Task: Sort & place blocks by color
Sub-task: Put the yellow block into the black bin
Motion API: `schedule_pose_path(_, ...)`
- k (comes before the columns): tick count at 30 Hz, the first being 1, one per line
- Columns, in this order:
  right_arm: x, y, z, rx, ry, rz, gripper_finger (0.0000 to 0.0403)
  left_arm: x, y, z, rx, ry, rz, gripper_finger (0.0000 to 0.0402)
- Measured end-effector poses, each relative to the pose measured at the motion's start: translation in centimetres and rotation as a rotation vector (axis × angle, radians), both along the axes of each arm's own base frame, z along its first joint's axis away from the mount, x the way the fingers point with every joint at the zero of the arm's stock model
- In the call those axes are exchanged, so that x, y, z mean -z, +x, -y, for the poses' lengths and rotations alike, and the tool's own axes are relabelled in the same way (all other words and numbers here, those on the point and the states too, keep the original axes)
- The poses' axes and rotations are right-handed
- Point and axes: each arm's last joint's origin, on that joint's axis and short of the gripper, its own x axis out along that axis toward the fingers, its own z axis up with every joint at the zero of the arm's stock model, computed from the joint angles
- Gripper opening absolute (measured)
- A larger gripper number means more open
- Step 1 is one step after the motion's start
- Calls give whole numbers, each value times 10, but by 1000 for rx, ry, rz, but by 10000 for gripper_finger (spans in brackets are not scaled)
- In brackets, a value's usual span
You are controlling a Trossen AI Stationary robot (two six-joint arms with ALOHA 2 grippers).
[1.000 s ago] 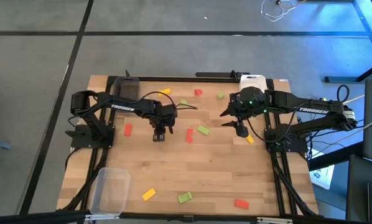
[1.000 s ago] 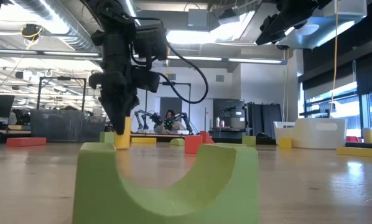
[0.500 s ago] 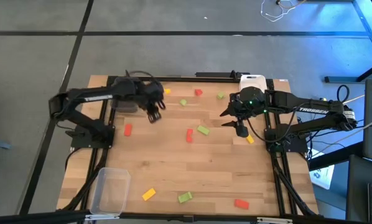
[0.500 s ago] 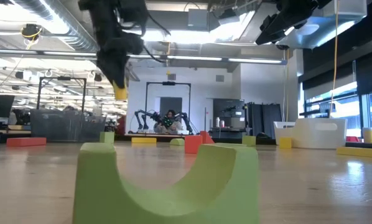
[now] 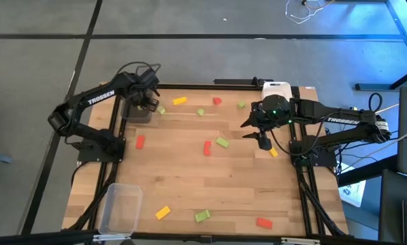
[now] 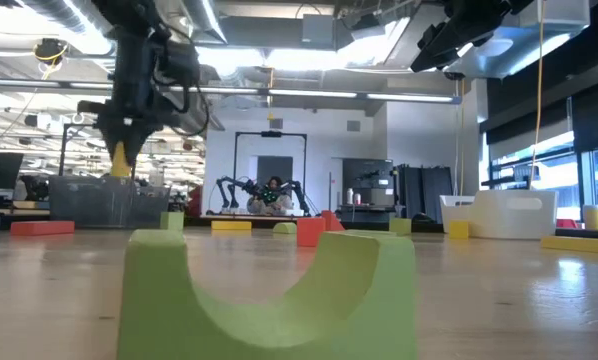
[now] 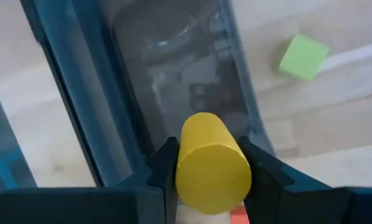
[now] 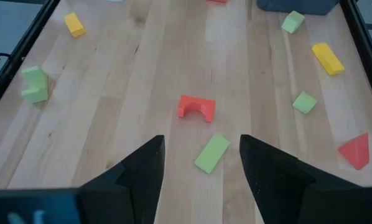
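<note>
Left gripper is clamping a yellow cylinder block above the dark grey tray; releasing off-centre risks it rolling over the rim, while the right gripper is idling spread.

Pale, smooth wooden table with visible plank seams and a faint sheen. Matt, solid-coloured blocks, among them a smooth yellow cylinder clamped between dark matt plastic fingers. Translucent smoky-grey plastic tray with glossy walls; clear glossy plastic tray.
</note>
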Motion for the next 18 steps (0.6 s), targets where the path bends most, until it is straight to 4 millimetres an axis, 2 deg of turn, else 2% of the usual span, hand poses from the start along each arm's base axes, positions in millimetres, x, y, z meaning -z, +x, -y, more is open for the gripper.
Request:
schedule_pose_path(7, 0, 0, 0, 0, 0, 1, 210, 28, -9, -10, -60, 1, 92, 116)
schedule_pose_path(18, 0, 0, 0, 0, -1, 1, 210, 67, -23, -5, -94, -77, 147, 117)
